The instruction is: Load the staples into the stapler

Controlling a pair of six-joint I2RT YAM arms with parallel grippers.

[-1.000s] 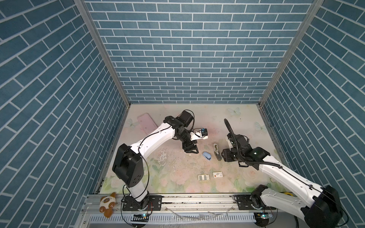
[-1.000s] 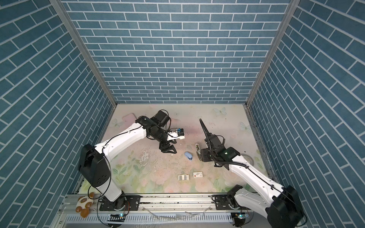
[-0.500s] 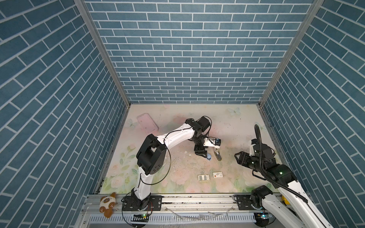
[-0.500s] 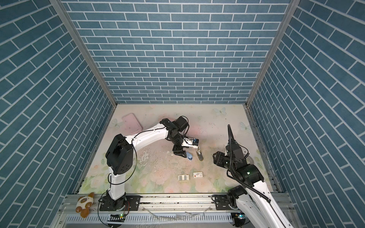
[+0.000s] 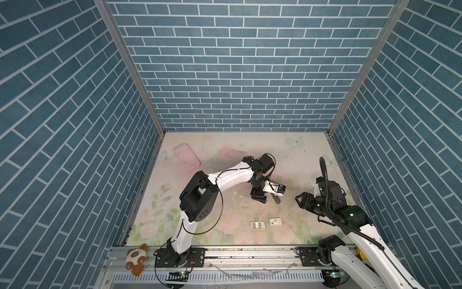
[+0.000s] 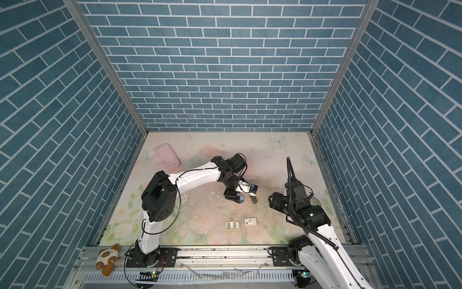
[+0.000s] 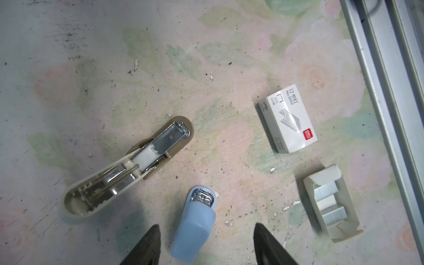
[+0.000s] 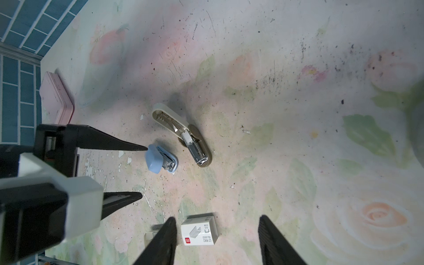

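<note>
Showing two staplers (beige stapler (image 7: 128,165), blue stapler (image 7: 195,231)) and two silvery-grey staples (image 7: 332,214) stacks; left gripper (image 7: 207,224) and right gripper (image 8: 216,217) stand open.

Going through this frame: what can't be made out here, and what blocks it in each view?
The blue stapler: in both top views, mostly hidden under the left gripper.
The staples: in both top views, too small; just grey bars in the tray.
The tray: in the right wrist view, mostly behind a finger of the right gripper.
The beige stapler: in both top views, mostly hidden under the left gripper's camera.
</note>
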